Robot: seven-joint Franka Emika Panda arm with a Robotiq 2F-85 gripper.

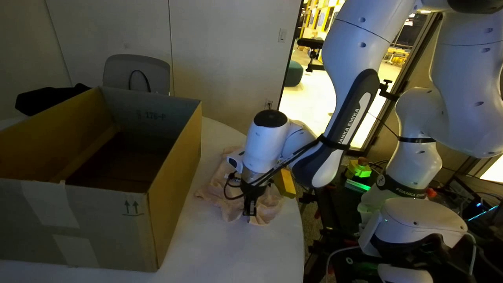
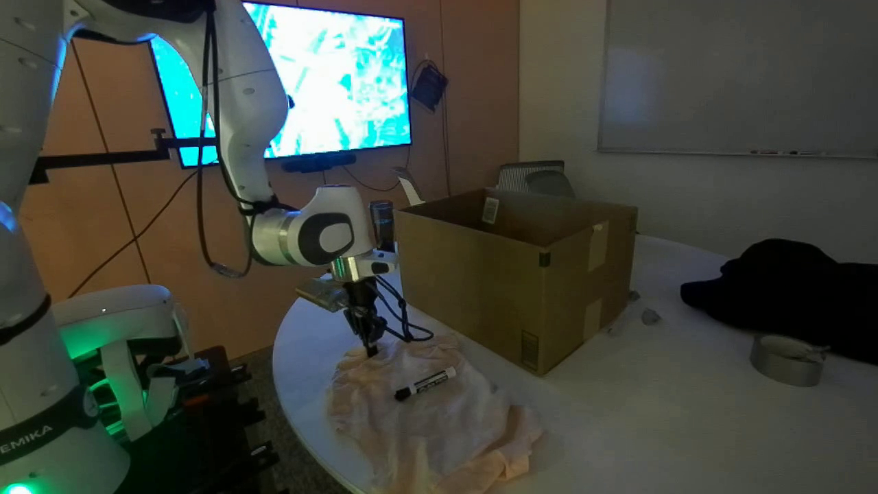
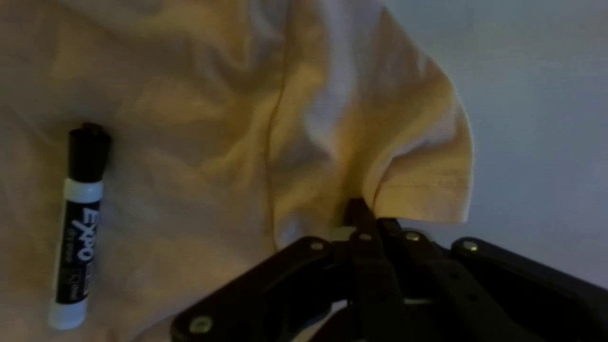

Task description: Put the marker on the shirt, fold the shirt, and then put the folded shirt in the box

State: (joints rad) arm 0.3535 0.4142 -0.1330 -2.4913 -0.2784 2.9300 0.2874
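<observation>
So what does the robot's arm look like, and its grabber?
The arm is mostly white and rounded, with a dark panel where pale letters end in EMIKA. Black cables loop along it. The gripper is black, with narrow fingers and small, shiny screw heads. A metal ring sits above it.

Shirt (image 2: pixel 446 425): pale peach. Marker (image 3: pixel 77 232): white barrel, black label with white lettering; black cap (image 3: pixel 89 156) at the 12 o'clock end, wrist view. Box (image 2: pixel 473 281): brown, dark printed arrows (image 1: pixel 132 206). Surface (image 2: pixel 686 439): white. Hand (image 3: pixel 375 217): black.
</observation>
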